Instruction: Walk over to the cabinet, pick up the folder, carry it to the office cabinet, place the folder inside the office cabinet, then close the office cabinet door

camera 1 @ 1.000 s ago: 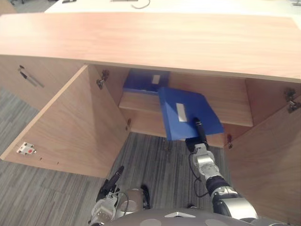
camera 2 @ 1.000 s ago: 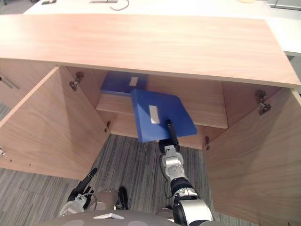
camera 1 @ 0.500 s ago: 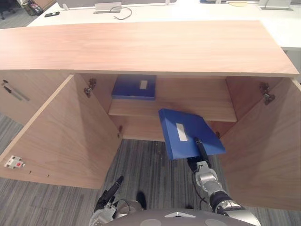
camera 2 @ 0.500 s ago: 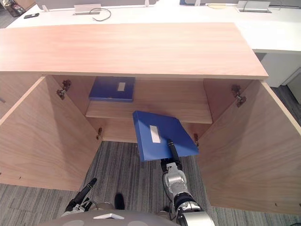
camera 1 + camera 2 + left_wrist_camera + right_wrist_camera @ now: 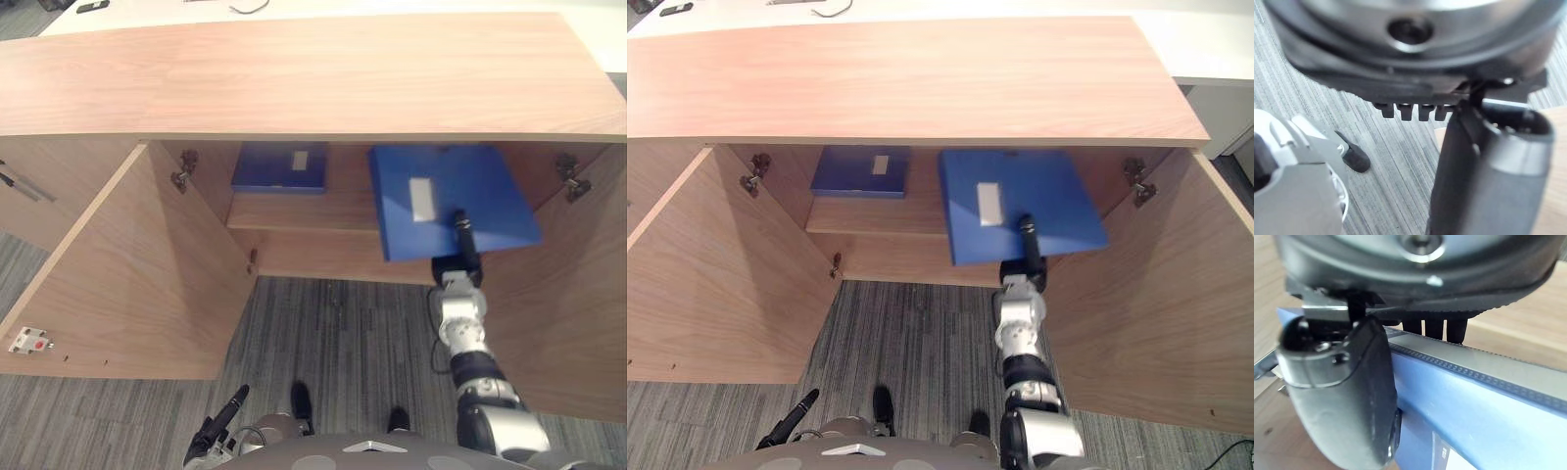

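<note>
My right hand (image 5: 460, 262) is shut on a blue folder (image 5: 446, 196) with a white label, thumb (image 5: 1347, 396) on top and the fingers hidden beneath. The folder (image 5: 1019, 201) is held nearly level at the height of the shelf (image 5: 304, 211), in the right part of the open wooden cabinet (image 5: 294, 78), its far edge under the cabinet top. A second blue folder (image 5: 281, 168) lies flat on the shelf's left part. My left hand (image 5: 223, 423) hangs low over the carpet with its fingers straight and holds nothing.
Both cabinet doors stand wide open: the left door (image 5: 137, 274) and the right door (image 5: 578, 323) flank my arm. Metal hinges (image 5: 181, 178) sit at the upper corners of the opening. Grey striped carpet (image 5: 333, 333) lies in front.
My right hand has lifted the folder and carried it to the right, from below the shelf's front up to shelf level inside the opening. The view has also shifted.
</note>
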Available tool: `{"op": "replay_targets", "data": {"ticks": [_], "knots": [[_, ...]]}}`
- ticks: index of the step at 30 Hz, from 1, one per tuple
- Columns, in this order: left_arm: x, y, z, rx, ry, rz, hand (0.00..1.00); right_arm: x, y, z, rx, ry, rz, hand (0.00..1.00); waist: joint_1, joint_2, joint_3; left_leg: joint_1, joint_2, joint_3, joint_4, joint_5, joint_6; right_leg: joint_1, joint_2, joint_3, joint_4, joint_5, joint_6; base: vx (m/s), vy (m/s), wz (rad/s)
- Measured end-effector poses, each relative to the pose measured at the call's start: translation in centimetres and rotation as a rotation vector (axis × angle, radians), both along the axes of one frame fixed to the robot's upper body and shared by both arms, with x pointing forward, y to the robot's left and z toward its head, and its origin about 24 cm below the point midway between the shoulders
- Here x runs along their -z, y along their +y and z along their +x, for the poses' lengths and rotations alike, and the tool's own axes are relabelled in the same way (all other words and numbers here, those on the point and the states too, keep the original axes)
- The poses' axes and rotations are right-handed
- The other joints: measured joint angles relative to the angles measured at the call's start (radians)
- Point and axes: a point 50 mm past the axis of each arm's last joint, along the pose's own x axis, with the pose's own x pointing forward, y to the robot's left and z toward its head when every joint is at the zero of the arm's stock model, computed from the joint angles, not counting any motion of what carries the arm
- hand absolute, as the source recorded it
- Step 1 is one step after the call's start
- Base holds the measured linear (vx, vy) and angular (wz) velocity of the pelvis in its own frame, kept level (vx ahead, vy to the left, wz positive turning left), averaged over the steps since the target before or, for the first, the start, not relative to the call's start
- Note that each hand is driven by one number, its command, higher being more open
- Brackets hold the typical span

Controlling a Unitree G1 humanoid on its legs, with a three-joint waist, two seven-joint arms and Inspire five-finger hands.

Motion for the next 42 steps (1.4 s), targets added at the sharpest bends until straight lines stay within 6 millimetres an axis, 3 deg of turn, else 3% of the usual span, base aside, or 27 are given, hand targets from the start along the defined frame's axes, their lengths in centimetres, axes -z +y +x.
{"op": "replay_targets", "data": {"ticks": [2, 4, 5, 7, 9, 13, 18, 26, 31, 37, 42], "knots": [[-0.1, -0.4, 1.0, 0.0, -0.032, -0.01, 1.0, -3.2, -0.8, 1.9, 0.01, -0.085, -0.031, 0.0, 0.001, 0.013, 0.029, -0.07, 0.015, -0.008, 0.079, -0.023, 0.005, -0.061, -0.004, 0.002, 0.056, -0.003, -0.004, -0.1, -0.011, -0.12], [-0.4, -1.7, 3.1, 0.003, -0.1, -0.041, 1.0, -9.1, -1.9, 4.1, 0.037, -0.252, -0.069, 0.0, 0.007, 0.044, 0.104, -0.168, 0.039, -0.002, 0.22, -0.073, 0.015, -0.181, -0.022, 0.003, 0.223, -0.049, -0.015, -0.17, 0.016, -0.16], [-0.4, -1.7, 3.3, -0.001, -0.107, -0.042, 1.0, -9.6, -1.9, 4.3, 0.038, -0.266, -0.07, 0.0, 0.008, 0.043, 0.105, -0.182, 0.04, 0.0, 0.237, -0.08, 0.015, -0.199, -0.026, 0.004, 0.247, -0.062, -0.014, -0.2, 0.028, -0.05], [-0.8, -1.5, 4.3, -0.002, -0.148, -0.023, 1.0, -12.8, -1.9, 5.3, 0.036, -0.348, -0.085, 0.0, 0.007, 0.038, 0.126, -0.285, 0.052, 0.006, 0.371, -0.134, 0.012, -0.319, -0.054, 0.022, 0.403, -0.132, -0.017, -0.17, 0.03, -0.03], [-1.0, -1.4, 4.7, -0.003, -0.171, -0.015, 1.0, -14.7, -1.6, 5.9, 0.03, -0.387, -0.082, 0.0, 0.009, 0.038, 0.131, -0.363, 0.072, 0.007, 0.462, -0.166, 0.012, -0.398, -0.058, 0.036, 0.485, -0.163, -0.023, -0.15, 0.03, -0.06], [-1.4, -1.4, 5.6, -0.002, -0.215, -0.012, 1.0, -17.7, -0.9, 7.0, 0.014, -0.445, -0.067, 0.0, 0.01, 0.038, 0.167, -0.446, 0.094, 0.008, 0.565, -0.2, 0.009, -0.492, -0.067, 0.057, 0.598, -0.204, -0.03, -0.11, 0.002, -0.04], [-1.8, -1.8, 7.0, 0.013, -0.258, -0.016, 1.0, -23.0, -0.3, 8.4, -0.002, -0.533, 0.043, 0.0, 0.016, 0.049, 0.192, -0.568, 0.112, 0.007, 0.699, -0.239, 0.011, -0.633, -0.086, 0.083, 0.761, -0.261, -0.036, -0.07, -0.025, 0.0], [-2.3, -2.2, 7.8, 0.013, -0.287, -0.001, 1.0, -28.4, -0.6, 8.2, 0.076, -0.654, 0.301, 0.0, 0.048, 0.067, 0.2, -0.635, 0.119, -0.011, 0.755, -0.247, 0.01, -0.7, -0.099, 0.072, 0.847, -0.3, -0.053, -0.03, -0.035, 0.08], [-2.4, -2.3, 8.0, 0.009, -0.279, 0.009, 1.0, -31.1, -0.2, 8.2, 0.112, -0.634, 0.411, 0.0, 0.056, 0.075, 0.197, -0.669, 0.112, -0.035, 0.769, -0.246, 0.007, -0.721, -0.113, 0.049, 0.877, -0.32, -0.062, -0.01, -0.034, 0.14], [-2.9, -2.4, 8.8, 0.007, -0.313, 0.018, 1.0, -33.8, 0.2, 8.2, 0.083, -0.598, 0.407, 0.0, 0.07, 0.087, 0.195, -0.696, 0.107, -0.056, 0.787, -0.246, 0.008, -0.725, -0.145, -0.015, 0.902, -0.326, -0.072, 0.02, -0.001, 0.11], [-3.2, -2.8, 9.2, 0.008, -0.326, 0.014, 1.0, -35.4, -0.9, 7.6, 0.093, -0.588, 0.315, 0.0, 0.094, 0.113, 0.189, -0.725, 0.088, -0.082, 0.787, -0.237, 0.007, -0.731, -0.167, -0.045, 0.919, -0.341, -0.088, -0.01, 0.017, 0.19]]}}
